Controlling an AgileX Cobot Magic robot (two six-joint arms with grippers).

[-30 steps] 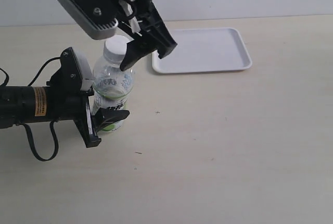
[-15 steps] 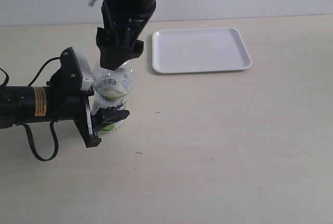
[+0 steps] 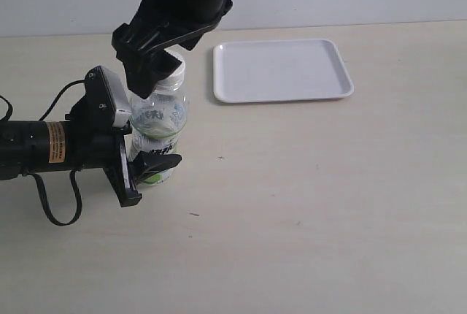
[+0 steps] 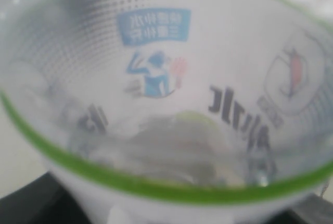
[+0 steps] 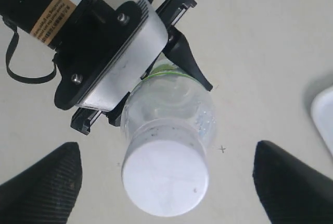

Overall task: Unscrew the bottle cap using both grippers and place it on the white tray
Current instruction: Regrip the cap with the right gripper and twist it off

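The right gripper point(image 5: 170, 185) was turned in place above the bottle cap point(image 3: 173, 73), fingers spread wide, so gripping was judged next, the bottle point(image 3: 160, 120) being pinched low by the left gripper point(image 3: 146, 142) near the tabletop's point(image 3: 306, 204) left edge.

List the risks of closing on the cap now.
1. The left gripper holds the bottle low near its base, so twisting the bottle cap may spin or tip it.
2. The right gripper is wide open above the cap; if one finger lands first, it may push the top sideways.

Beige table point(image 3: 328, 204), white tray point(image 3: 281, 71), bottle point(image 3: 157, 120) (standing upright)
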